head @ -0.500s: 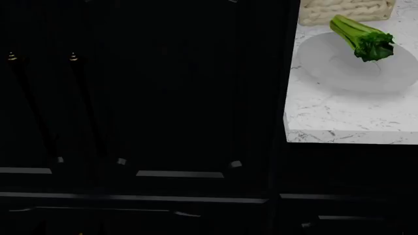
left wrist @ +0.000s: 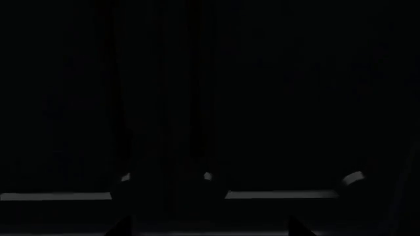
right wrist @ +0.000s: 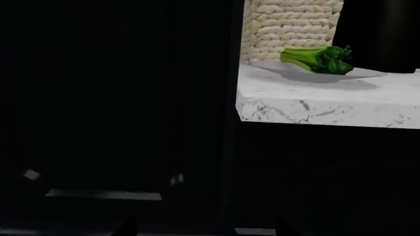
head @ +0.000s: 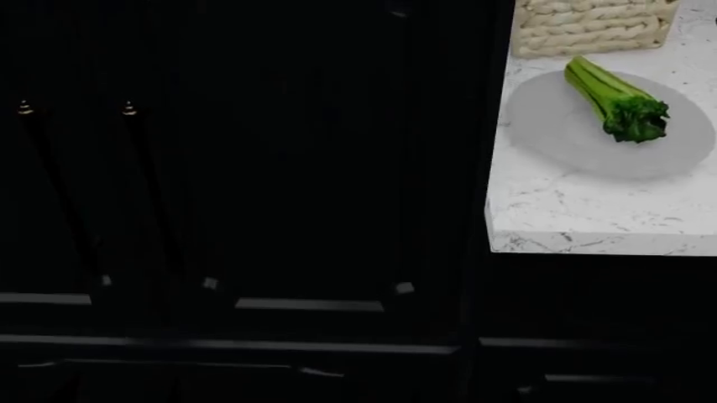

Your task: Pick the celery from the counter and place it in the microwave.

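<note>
The celery (head: 614,99) lies on a round grey plate (head: 549,138) on the white marble counter (head: 583,210), at the head view's upper right, leafy tuft toward the counter's front. It also shows in the right wrist view (right wrist: 315,58), far off on the plate (right wrist: 282,69) and counter (right wrist: 328,105). Neither arm shows in the head view. In each wrist view only two dark fingertips show at the frame's edge, wide apart: left gripper (left wrist: 208,231) and right gripper (right wrist: 204,230), both empty. No microwave is in view.
A cream woven basket (head: 588,25) stands right behind the plate; it also shows in the right wrist view (right wrist: 288,24). Dark cabinet fronts (head: 280,210) with thin handles fill the left and the area below the counter's squared edge.
The head view has shifted a little: the counter, plate and celery sit lower in the frame, and more of the basket shows. The celery has not moved on its plate.
</note>
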### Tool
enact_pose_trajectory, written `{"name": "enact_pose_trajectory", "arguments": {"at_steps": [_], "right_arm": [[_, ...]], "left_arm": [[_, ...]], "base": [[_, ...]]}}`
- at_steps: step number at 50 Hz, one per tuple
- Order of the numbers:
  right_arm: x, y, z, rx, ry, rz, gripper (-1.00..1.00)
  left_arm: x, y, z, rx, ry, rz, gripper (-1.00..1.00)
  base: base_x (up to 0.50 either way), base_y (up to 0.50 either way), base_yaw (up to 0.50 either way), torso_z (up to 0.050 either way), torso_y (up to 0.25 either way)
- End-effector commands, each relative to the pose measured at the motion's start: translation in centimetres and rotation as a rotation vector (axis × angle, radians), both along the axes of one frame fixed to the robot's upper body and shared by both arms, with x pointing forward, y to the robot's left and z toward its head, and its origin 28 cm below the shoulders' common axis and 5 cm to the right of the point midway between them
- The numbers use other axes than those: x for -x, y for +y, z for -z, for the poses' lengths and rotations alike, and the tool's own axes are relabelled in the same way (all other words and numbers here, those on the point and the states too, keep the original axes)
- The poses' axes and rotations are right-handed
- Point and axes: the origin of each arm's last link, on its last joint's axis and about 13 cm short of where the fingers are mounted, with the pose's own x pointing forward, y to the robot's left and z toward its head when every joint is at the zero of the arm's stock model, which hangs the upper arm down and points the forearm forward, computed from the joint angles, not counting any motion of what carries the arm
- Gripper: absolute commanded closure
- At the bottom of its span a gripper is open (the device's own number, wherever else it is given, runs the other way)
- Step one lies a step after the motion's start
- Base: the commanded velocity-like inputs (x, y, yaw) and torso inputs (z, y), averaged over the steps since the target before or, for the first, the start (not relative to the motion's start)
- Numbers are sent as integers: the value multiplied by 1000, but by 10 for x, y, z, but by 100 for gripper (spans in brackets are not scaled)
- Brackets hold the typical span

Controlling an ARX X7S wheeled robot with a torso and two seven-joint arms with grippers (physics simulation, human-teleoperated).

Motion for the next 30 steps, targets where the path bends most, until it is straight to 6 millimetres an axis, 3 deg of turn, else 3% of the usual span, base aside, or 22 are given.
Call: {"name": "enact_pose_trajectory", "arguments": {"at_steps": [1, 26, 30], "right_arm": [[0, 0, 0, 8, -10, 7, -100], [0, 1, -8, -3, -26, 5, -100], [7, 0, -8, -7, -30, 3, -100]], "left_arm": [[0, 0, 0, -3, -6, 4, -100], [-1, 1, 0, -13, -1, -11, -100], [2, 0, 1, -15, -6, -9, -100]], "base": [[0, 0, 0, 50, 0], [0, 0, 0, 50, 0], [0, 0, 0, 50, 0]]}}
